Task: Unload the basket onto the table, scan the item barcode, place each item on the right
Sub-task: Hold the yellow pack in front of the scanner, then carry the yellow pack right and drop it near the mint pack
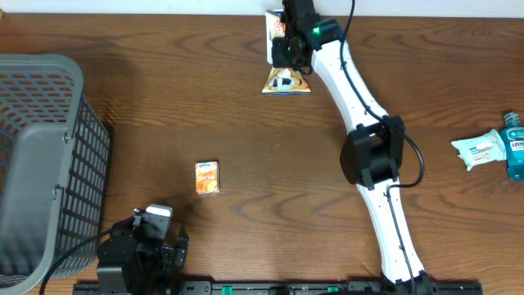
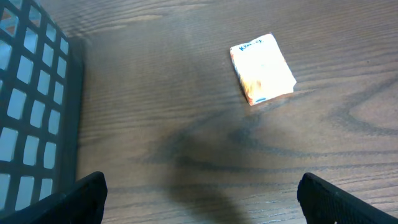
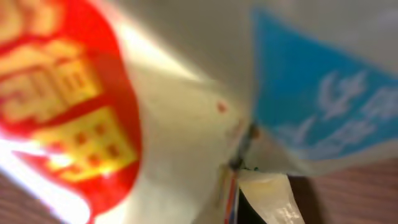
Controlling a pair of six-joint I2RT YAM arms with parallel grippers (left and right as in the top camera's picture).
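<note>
1. Snack packet (image 1: pixel 286 82): white, with red, yellow and blue printing, at the far edge of the table (image 1: pixel 246 131), near its middle. Its lower part shows below the right gripper (image 1: pixel 283 51); in the right wrist view its wrapper (image 3: pixel 155 124) fills nearly the whole frame, out of focus.
2. Right gripper: jaws clamped on the snack packet at its upper part, with the arm stretched across the table toward the far side.
3. Left gripper (image 2: pixel 202 202): jaws spread wide and holding nothing, at the near left of the table beside the basket (image 1: pixel 41 164). Its dark fingertips (image 2: pixel 87 196) show at the lower corners of the left wrist view.
4. Tissue pack (image 1: pixel 207 177): small, orange and white, lying flat on the wood, ahead of the left gripper and apart from it.
5. Wipes pack (image 1: pixel 481 149) and blue bottle (image 1: pixel 514 147): just beside each other at the right edge.
</note>
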